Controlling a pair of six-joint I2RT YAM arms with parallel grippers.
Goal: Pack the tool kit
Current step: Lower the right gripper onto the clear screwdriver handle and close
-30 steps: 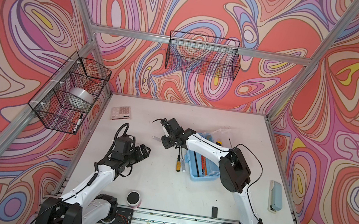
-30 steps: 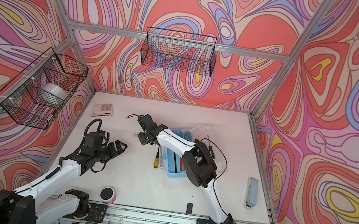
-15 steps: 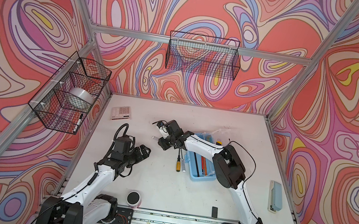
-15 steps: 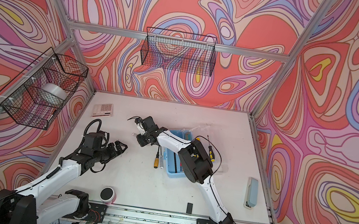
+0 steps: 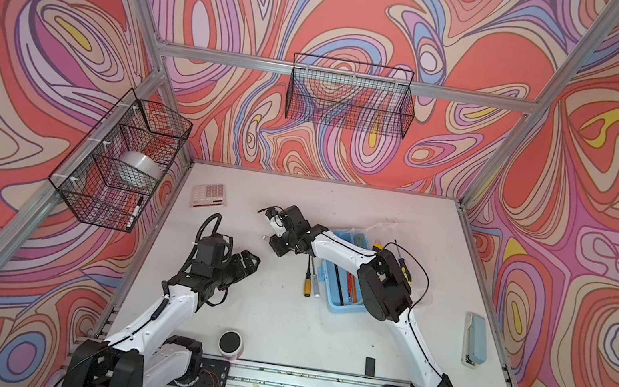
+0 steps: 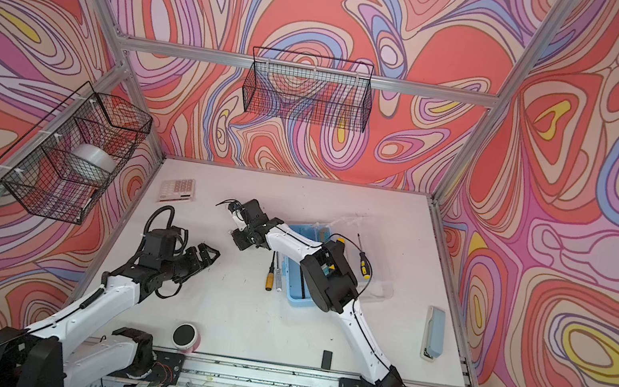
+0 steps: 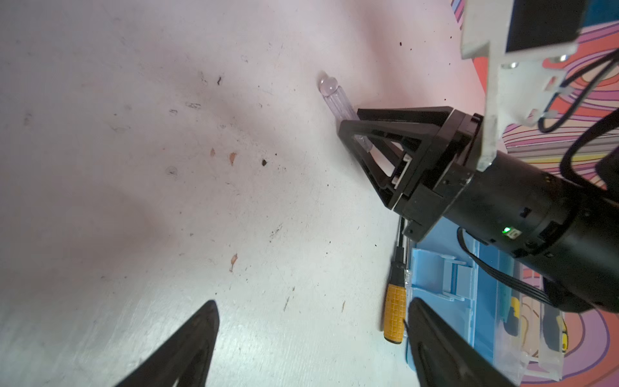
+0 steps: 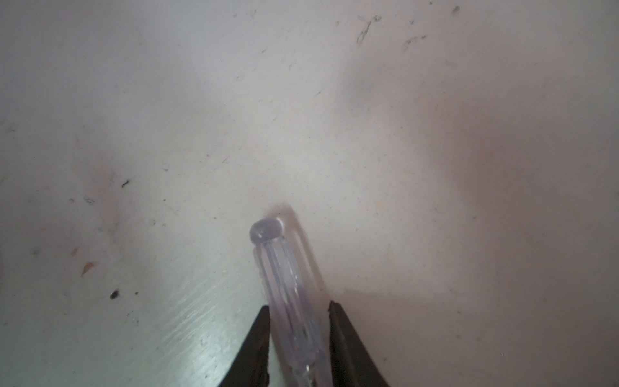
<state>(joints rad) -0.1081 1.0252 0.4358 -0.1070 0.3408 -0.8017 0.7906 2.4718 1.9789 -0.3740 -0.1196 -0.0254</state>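
Both arms are white links joined by black joints. The left arm (image 5: 172, 307) has a thin black cable (image 5: 154, 313) clipped along its white link, and a ribbed black hose (image 5: 206, 224) arches from its black wrist block. Its base (image 5: 111, 373) is a bulky black housing. The right arm (image 5: 337, 245) has a large round black joint (image 5: 382, 294) with thin black wires.

The right hand (image 7: 350, 120) has black, triangular, open-frame fingers on a black cylindrical wrist with a small green light (image 7: 507, 230). A white bracket (image 7: 485, 83) sits above it. The left hand (image 5: 251, 263) is black, and its fingers (image 7: 187, 348) taper to points.
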